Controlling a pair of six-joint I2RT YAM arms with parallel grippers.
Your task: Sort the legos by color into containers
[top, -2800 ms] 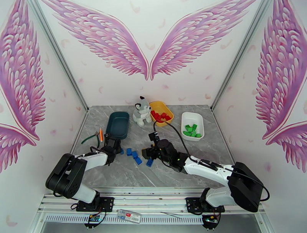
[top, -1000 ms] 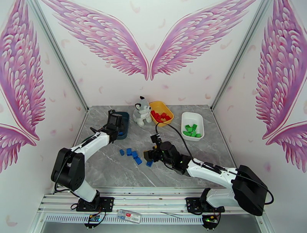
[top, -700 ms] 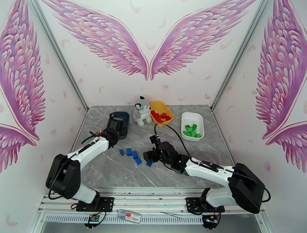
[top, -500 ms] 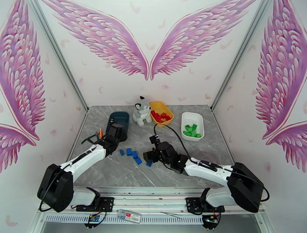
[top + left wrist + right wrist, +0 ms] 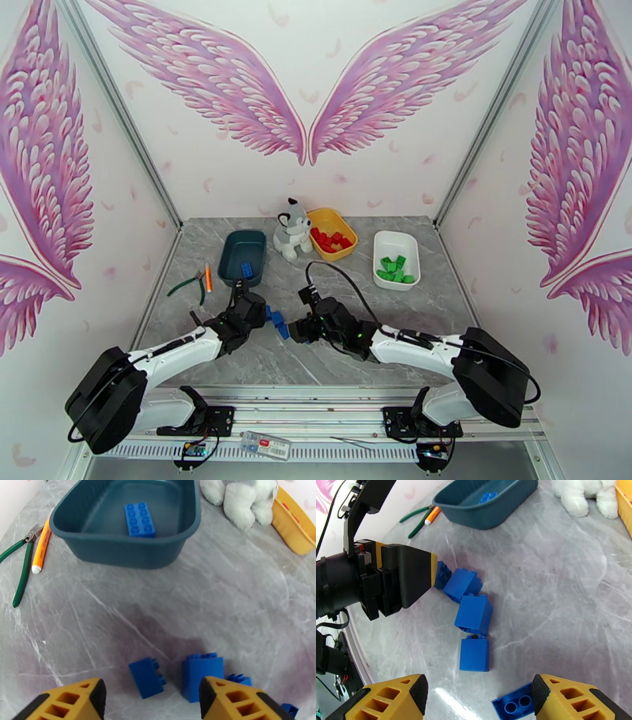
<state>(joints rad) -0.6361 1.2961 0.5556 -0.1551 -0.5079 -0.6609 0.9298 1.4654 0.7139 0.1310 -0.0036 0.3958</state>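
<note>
Several blue legos [image 5: 277, 320] lie loose on the grey table between my two grippers. My left gripper [image 5: 259, 311] is low at their left end and open; a small blue brick [image 5: 147, 676] and a taller one [image 5: 202, 674] sit just ahead of its yellow fingers [image 5: 67, 701]. My right gripper [image 5: 482, 701] is open above a blue brick [image 5: 474, 653], with a flat one [image 5: 511, 705] near its right finger. One blue brick [image 5: 139, 519] lies in the teal tray [image 5: 231, 251]. Red legos fill the yellow tray [image 5: 325, 215]. Green legos sit in the white tray [image 5: 409, 245].
A plush husky [image 5: 291, 229] stands between the teal and yellow trays. Green pliers and an orange tool [image 5: 196, 282] lie left of the teal tray. The left gripper [image 5: 430, 574] touches the brick row's left end in the right wrist view.
My left arm has come back from over the teal tray down to the loose blue bricks, leaving a blue brick in that tray. The right gripper shifted slightly left.
</note>
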